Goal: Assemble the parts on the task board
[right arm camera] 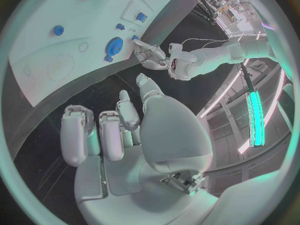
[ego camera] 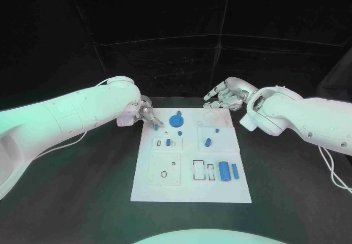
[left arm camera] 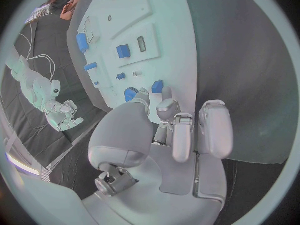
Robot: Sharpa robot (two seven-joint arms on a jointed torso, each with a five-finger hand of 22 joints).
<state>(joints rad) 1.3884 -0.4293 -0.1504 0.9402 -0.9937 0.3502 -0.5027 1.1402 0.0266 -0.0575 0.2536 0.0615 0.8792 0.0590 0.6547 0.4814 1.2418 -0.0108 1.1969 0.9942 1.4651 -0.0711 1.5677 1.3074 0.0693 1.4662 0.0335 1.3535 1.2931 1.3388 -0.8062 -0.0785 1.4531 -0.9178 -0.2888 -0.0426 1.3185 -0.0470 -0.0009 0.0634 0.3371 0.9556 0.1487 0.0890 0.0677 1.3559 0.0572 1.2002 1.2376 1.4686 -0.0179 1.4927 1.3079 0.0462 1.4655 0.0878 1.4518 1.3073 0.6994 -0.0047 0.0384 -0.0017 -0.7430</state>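
Observation:
The white task board (ego camera: 147, 190) lies in the middle of the black table. A blue gear (ego camera: 176, 121) stands near its far edge, with a small blue peg (ego camera: 156, 127) next to it. My left hand (ego camera: 143, 113) hovers at the board's far left corner, its fingers nearly closed and pointing at the peg and the gear. In the left wrist view the fingertips (left arm camera: 165, 105) end just short of a small blue piece (left arm camera: 157, 86), and nothing is held. My right hand (ego camera: 227, 96) hangs off the far right corner with loosely bent fingers and holds nothing.
Blue cylinders (ego camera: 224, 170) lie in the board's near right section, and small blue pieces (ego camera: 209, 142) sit in the middle. The board also has white plates with slots and holes (ego camera: 165, 168). Black table (ego camera: 73, 203) lies all around the board.

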